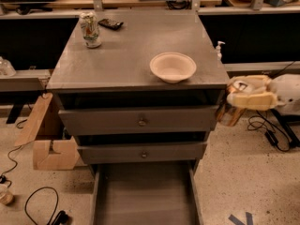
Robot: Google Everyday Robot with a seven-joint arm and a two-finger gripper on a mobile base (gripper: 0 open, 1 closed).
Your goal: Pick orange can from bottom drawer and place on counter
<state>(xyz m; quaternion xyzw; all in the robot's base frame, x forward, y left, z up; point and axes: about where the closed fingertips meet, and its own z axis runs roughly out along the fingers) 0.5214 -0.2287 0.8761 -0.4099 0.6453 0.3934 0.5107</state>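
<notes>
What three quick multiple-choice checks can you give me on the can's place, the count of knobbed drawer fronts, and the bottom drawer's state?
1. Where is the small orange-brown aluminium can?
A. on the matte grey counter
B. in the wide grey metal bottom drawer
C. in the cream two-finger gripper, beyond the counter's right edge

2. How many grey drawer fronts with round knobs are there?
A. one
B. two
C. four

3. The bottom drawer is:
A. pushed shut
B. pulled out, visible floor bare
C. pulled out, holding the can

Answers:
1. C: the gripper is shut on the can, just above counter height.
2. B: two knobbed fronts stack under the counter.
3. B: its flat floor shows with nothing on it.
</notes>
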